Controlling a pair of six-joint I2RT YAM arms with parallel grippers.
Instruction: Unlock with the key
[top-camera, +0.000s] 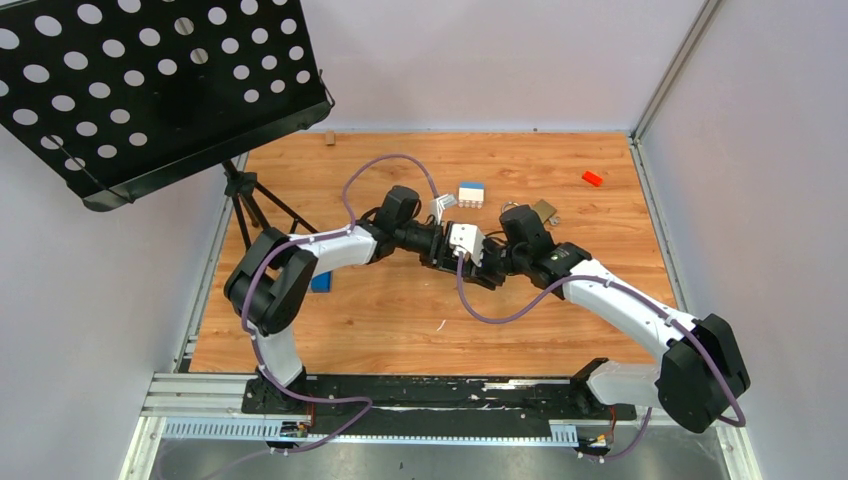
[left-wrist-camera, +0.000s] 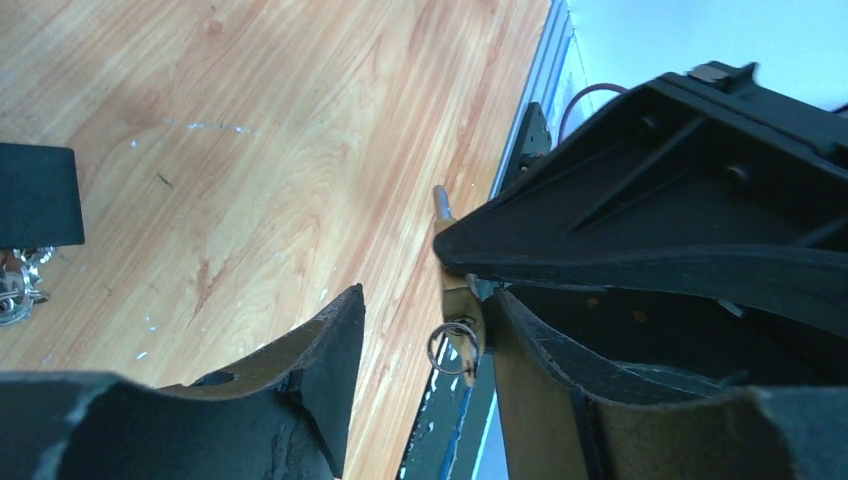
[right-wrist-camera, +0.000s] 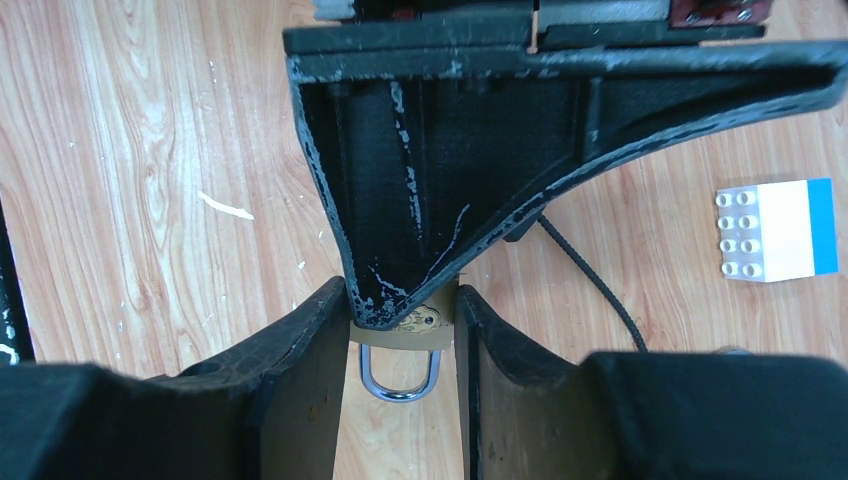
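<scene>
**Item: key** (left-wrist-camera: 464, 345). A tiny flat piece carrying a thin wire ring (left-wrist-camera: 449, 348) is taken to be the key. It is seen in the left wrist view at one end of the brass padlock (right-wrist-camera: 400, 328), apparently the end away from the shackle (right-wrist-camera: 398, 382). It is held up above the tabletop (top-camera: 400, 330), near the middle. Whether the blade is fully seated in the keyway cannot be told, as the part is too small.

**Padlock.** It is clamped by its narrow side edges between the fingers of the right gripper (right-wrist-camera: 400, 296). The shackle is turned toward the right wrist camera. Both of its legs are seen entering the body, so the lock is judged to be fastened.

**Left gripper** (left-wrist-camera: 425, 300). The jaws are parted. The key lies just beside one finger, with a bare gap to the other, so nothing is pinched and the hold is judged released.

**Progress.**
- Done: the padlock is lifted and presented, and the key is brought to the lock.
- Left: the key is to be gripped and turned, and the shackle sprung.

The task is judged to be about midway.

**Surroundings.**
- A small thing with shiny metal parts (top-camera: 543, 210) lies on the table beyond the grippers.
- A white-and-blue brick (right-wrist-camera: 775, 230) and a black cable (right-wrist-camera: 590, 280) are nearby.
- A red block (top-camera: 592, 178) sits toward the far right.
- A perforated music stand (top-camera: 150, 90) is at the far left.
</scene>
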